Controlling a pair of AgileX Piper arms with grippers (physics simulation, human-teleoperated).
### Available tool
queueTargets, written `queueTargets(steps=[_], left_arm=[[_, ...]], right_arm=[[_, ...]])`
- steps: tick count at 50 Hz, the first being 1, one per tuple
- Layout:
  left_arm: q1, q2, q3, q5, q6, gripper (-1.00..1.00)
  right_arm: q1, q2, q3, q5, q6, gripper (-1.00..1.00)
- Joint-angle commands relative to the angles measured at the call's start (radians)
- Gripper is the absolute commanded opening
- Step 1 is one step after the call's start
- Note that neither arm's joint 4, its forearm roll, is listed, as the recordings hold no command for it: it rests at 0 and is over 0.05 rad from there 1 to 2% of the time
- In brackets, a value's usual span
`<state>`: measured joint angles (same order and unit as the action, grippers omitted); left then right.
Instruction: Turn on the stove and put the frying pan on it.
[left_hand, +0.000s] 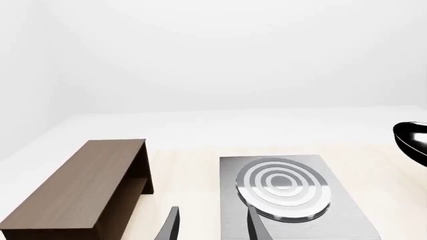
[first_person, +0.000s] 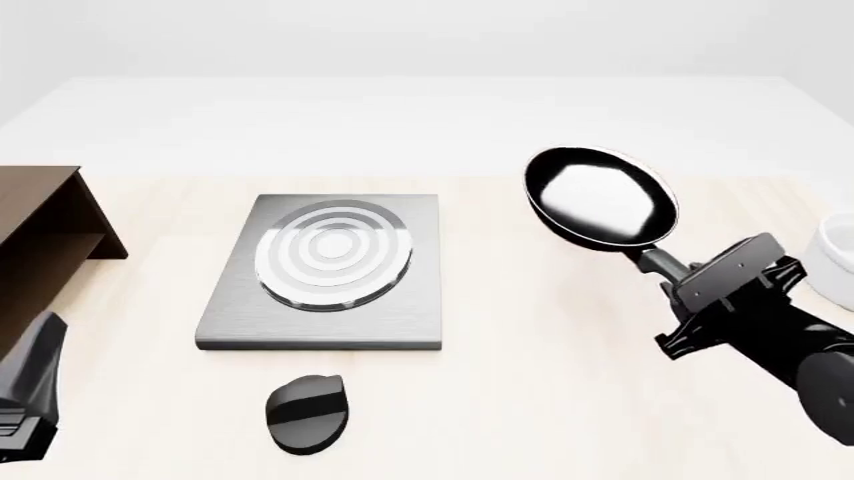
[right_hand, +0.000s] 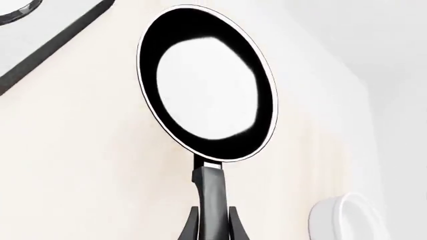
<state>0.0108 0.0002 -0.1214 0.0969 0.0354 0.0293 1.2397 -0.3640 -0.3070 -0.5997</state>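
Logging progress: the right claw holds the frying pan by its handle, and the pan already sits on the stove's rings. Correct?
Not quite. The right claw does grip the frying pan by its handle, but the front view shows the pan off to the right of the stove, whose rings are bare.

Brown wooden shelf (first_person: 40, 235) at the table's left edge in the front view — open-sided, flat top, dark inside, standing upright. White bowl (first_person: 838, 262) at the far right edge, cut off by the frame — only part of its rim shows. Pale wood table (first_person: 534, 380) under both; the two sit well apart.
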Motion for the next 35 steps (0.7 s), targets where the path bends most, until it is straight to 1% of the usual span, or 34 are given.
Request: queueTargets(steps=[1, 3, 6, 12, 17, 19, 21, 29, 32, 35], left_arm=[[0.001, 0.000, -0.003, 0.003, -0.005, 1.00], [0.002, 0.000, -0.002, 0.001, -0.005, 1.00], [0.002, 0.000, 0.000, -0.001, -0.006, 1.00], [0.003, 0.000, 0.005, -0.004, -0.009, 1.00], [0.005, 0.000, 0.008, -0.005, -0.013, 1.00], [0.006, 0.000, 0.008, -0.006, -0.016, 1.00], [0.006, 0.000, 0.009, -0.006, -0.018, 1.00], [0.009, 0.000, 0.020, -0.017, -0.019, 1.00], [0.011, 0.000, 0.018, -0.018, -0.022, 1.00], [0.003, 0.000, 0.016, -0.024, -0.010, 1.00]], right_arm=[[0.133, -0.019, -0.114, 0.062, -0.049, -1.00], [0.182, 0.007, -0.148, 0.065, -0.066, -1.00], [0.221, 0.041, -0.178, 0.052, -0.097, -1.00], [0.307, 0.090, -0.267, 0.072, -0.127, -1.00], [0.370, 0.137, -0.341, 0.088, -0.131, -1.00], [0.391, 0.163, -0.361, 0.078, -0.144, -1.00], [0.413, 0.196, -0.392, 0.082, -0.141, -1.00], [0.519, 0.343, -0.527, 0.079, -0.165, -1.00], [0.541, 0.386, -0.558, 0.072, -0.172, -1.00], [0.568, 0.435, -0.602, 0.075, -0.169, -1.00]])
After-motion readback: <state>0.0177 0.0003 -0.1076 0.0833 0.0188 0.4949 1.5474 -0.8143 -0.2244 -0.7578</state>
